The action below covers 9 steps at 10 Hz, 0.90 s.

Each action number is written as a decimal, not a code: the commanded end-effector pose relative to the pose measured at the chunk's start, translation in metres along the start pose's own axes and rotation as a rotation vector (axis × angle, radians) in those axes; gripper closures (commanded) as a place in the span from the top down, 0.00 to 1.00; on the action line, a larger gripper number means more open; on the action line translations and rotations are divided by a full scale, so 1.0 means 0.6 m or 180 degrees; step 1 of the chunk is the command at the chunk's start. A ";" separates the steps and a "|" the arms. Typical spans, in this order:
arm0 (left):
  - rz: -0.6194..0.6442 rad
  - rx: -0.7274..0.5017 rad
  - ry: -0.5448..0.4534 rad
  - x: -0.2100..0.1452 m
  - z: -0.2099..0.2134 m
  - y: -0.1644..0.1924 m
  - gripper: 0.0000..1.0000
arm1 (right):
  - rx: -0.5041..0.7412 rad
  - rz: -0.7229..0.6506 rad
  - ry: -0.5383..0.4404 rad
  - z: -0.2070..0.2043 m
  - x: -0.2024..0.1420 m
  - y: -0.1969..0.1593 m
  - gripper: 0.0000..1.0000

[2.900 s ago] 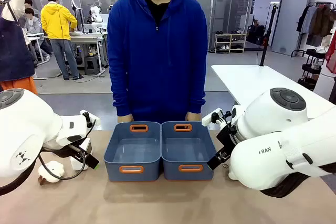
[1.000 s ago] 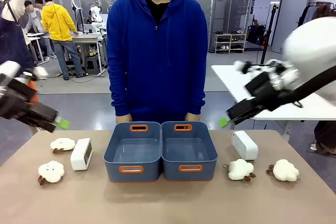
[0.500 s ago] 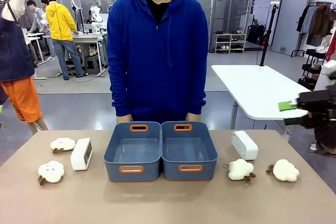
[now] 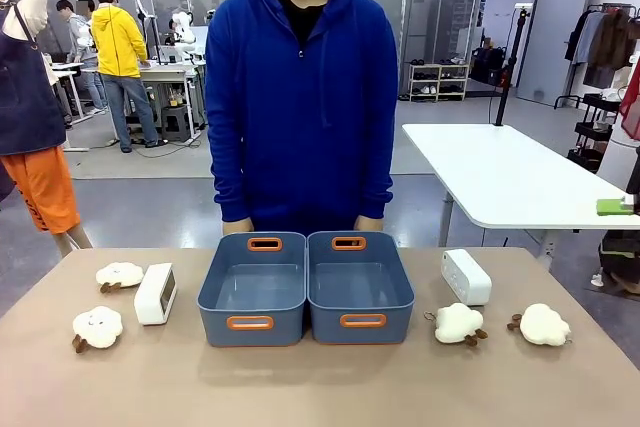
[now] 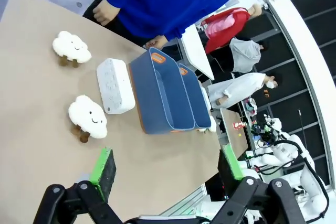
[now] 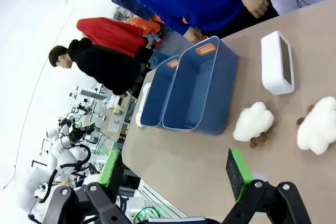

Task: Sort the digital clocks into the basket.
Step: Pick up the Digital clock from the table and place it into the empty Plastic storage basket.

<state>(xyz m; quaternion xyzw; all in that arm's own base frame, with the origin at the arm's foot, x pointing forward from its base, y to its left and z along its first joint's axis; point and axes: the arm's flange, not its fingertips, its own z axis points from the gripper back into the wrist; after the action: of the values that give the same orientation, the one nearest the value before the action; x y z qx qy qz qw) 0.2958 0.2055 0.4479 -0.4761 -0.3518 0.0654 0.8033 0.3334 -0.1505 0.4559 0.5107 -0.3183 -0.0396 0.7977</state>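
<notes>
Digital clocks (image 4: 155, 293) are crowded by plush sheep (image 4: 97, 327), so a toy could be caught instead by the left gripper (image 5: 167, 165) or right gripper (image 6: 174, 169), both spread wide and empty.

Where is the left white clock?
Front view: the left digital clock stands on the table's left side, between the left bin and two plush sheep.

two digital clocks (image 4: 155, 294) (image 4: 466, 277), two blue-grey baskets (image 4: 215, 329) (image 4: 396, 329), four fluffy cream sheep toys (image 4: 119, 275) (image 4: 97, 327) (image 4: 457, 323) (image 4: 543, 324), one person (image 4: 300, 97).
</notes>
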 end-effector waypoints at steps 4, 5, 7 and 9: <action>0.0000 0.0000 0.0000 0.000 0.000 0.000 1.00 | 0.0000 0.0000 0.0000 0.000 0.000 0.000 1.00; 0.0000 0.0000 0.0000 0.000 0.000 0.000 1.00 | 0.0000 0.0000 0.0000 0.000 0.000 0.000 1.00; 0.0000 0.0000 0.0000 0.000 0.000 0.000 1.00 | 0.0000 0.0000 0.0000 0.000 0.000 0.000 1.00; 0.0000 0.0000 0.0000 0.000 0.000 0.000 1.00 | 0.0000 0.0000 0.0000 0.000 0.000 0.000 1.00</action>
<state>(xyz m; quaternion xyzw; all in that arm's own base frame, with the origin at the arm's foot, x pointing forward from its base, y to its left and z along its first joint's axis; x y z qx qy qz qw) 0.2934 0.2050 0.4467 -0.4665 -0.3454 0.0667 0.8116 0.3313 -0.1502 0.4560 0.5082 -0.3144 -0.0412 0.8007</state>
